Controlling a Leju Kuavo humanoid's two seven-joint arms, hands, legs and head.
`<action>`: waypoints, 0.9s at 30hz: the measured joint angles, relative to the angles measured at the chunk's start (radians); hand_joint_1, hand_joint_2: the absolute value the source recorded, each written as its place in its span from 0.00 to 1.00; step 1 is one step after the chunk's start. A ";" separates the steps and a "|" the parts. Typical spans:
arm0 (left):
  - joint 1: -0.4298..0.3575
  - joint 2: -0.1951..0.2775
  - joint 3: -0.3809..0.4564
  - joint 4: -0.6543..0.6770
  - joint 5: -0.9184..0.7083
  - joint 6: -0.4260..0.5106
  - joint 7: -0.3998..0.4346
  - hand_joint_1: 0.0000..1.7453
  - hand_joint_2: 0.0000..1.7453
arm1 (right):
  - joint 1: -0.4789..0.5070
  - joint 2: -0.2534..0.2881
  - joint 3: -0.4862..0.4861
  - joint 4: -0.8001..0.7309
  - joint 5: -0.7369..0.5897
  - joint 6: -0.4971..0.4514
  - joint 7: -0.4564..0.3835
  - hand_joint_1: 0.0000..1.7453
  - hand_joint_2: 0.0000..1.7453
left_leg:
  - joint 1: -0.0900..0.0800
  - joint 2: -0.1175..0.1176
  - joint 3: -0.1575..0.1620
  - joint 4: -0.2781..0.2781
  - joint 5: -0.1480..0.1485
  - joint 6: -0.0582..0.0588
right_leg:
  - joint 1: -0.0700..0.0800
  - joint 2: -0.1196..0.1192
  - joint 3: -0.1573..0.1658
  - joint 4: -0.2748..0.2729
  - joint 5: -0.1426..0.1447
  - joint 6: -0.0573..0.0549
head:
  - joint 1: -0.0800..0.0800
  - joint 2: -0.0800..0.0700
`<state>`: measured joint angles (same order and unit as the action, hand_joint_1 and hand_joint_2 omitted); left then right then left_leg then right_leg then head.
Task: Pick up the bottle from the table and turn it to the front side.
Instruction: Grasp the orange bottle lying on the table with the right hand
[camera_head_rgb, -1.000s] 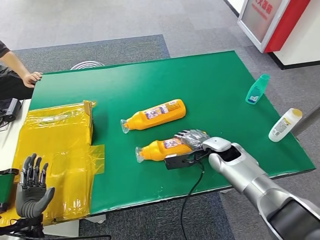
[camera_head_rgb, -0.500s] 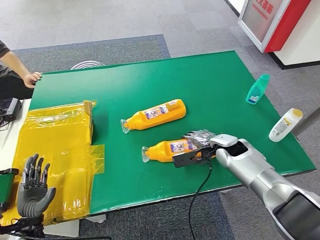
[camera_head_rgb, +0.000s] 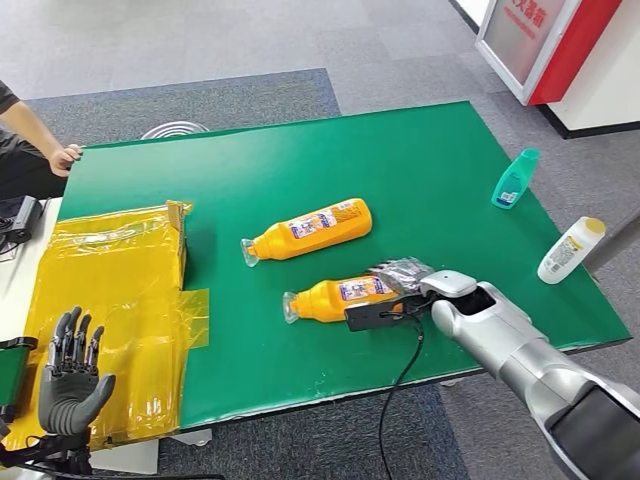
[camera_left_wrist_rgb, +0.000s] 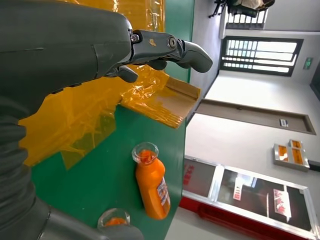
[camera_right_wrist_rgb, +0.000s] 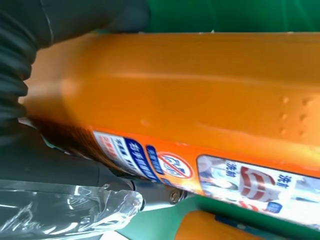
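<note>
Two orange bottles lie on their sides on the green table (camera_head_rgb: 430, 160). The far bottle (camera_head_rgb: 309, 230) lies free, and the left wrist view shows it cap-first (camera_left_wrist_rgb: 153, 182). My right hand (camera_head_rgb: 396, 280) grips the near bottle (camera_head_rgb: 336, 298) at its base end, the clear cap pointing left. Close up, the near bottle (camera_right_wrist_rgb: 188, 90) shows a printed label along its side, with my dark fingers (camera_right_wrist_rgb: 56, 160) wrapped around it. My left hand (camera_head_rgb: 69, 375) hovers with its fingers apart above the yellow wrap and holds nothing; its fingers (camera_left_wrist_rgb: 166, 47) stretch straight.
A box in yellow plastic wrap (camera_head_rgb: 113, 280) covers the table's left side. A teal bottle (camera_head_rgb: 515, 180) and a white bottle (camera_head_rgb: 570, 250) stand near the right edge. A person's hand (camera_head_rgb: 64, 157) rests at the far left corner. A black cable (camera_head_rgb: 400, 370) hangs off the front edge.
Over the last second my right hand drew the near bottle a little to the right; since half a second ago it has barely shifted. The left hand has edged slightly to the right.
</note>
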<state>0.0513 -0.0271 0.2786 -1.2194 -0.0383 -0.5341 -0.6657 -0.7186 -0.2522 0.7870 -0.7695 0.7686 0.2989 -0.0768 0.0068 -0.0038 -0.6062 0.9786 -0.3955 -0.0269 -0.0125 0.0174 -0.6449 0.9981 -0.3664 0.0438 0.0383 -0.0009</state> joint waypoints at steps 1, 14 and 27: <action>0.000 0.000 0.000 0.000 0.000 0.001 0.000 0.00 1.00 | 0.001 0.000 0.000 0.000 -0.002 -0.008 -0.001 1.00 1.00 | 0.000 0.000 0.000 0.000 0.000 0.000 | 0.000 0.000 0.000 0.000 0.000 0.000 | 0.000 0.000; 0.006 0.000 0.001 0.000 0.010 0.003 0.000 0.00 1.00 | 0.029 -0.003 -0.001 -0.035 -0.022 -0.056 0.002 1.00 1.00 | 0.000 0.000 0.000 0.000 0.000 0.000 | 0.000 0.000 0.000 0.000 0.000 0.000 | 0.000 0.000; 0.024 -0.001 0.010 -0.014 0.026 -0.035 0.000 0.00 1.00 | 0.085 -0.005 -0.019 -0.105 -0.041 -0.157 -0.002 1.00 1.00 | 0.000 0.000 0.000 0.000 0.000 0.000 | 0.000 0.000 0.000 0.000 0.000 0.000 | 0.000 0.000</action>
<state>0.0749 -0.0284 0.2884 -1.2339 -0.0124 -0.5691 -0.6658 -0.6331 -0.2574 0.7678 -0.8747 0.7273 0.1420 -0.0783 0.0070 -0.0038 -0.6067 0.9786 -0.3956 -0.0271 -0.0123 0.0174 -0.6449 0.9982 -0.3666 0.0436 0.0383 -0.0009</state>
